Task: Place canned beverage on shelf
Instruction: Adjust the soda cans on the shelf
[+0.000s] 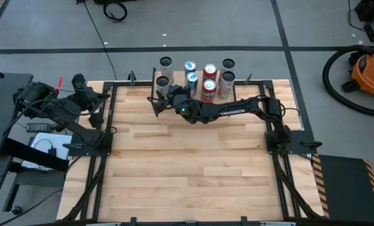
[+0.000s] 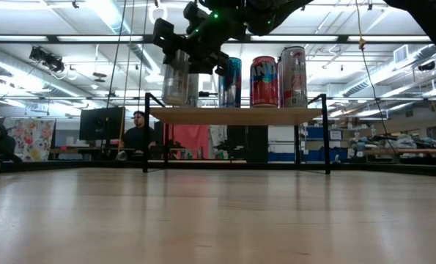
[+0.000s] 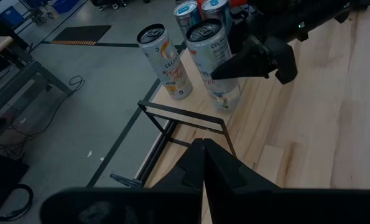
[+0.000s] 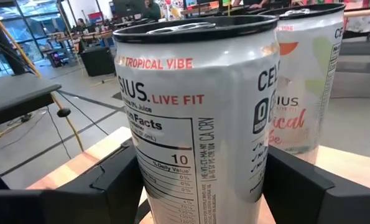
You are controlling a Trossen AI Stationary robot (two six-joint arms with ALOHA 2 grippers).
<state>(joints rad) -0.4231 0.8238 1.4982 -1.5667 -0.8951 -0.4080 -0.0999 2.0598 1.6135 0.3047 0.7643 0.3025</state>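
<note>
A white Celsius can [image 4: 197, 118] stands upright on its base at the left end of the shelf [image 2: 232, 115], a small wood board on black legs at the table's far edge. My right gripper [image 1: 165, 93] reaches level from the right, and its fingers flank this can [image 3: 212, 62] with the jaws apart. Several more cans stand on the shelf: a second white one [image 3: 166, 59] just behind, blue ones [image 2: 230, 82] and red ones [image 2: 264, 81]. My left gripper [image 3: 203, 155] waits shut above the table's left edge [image 1: 102, 100]. My right gripper has one finger [image 4: 110, 186] at each side of the white can's wall [image 4: 172, 180], coming level from the table's right. The fingers sit hard against the wall in the wrist view; I cannot tell whether they touch it. The can stands upright on the shelf.
The cans crowd the shelf in two rows [image 1: 209, 78], close beside the right gripper. The wide wooden tabletop [image 1: 187, 163] stretches toward the near edge. Beyond the table a person [image 2: 138, 132] sits at a desk in the room.
</note>
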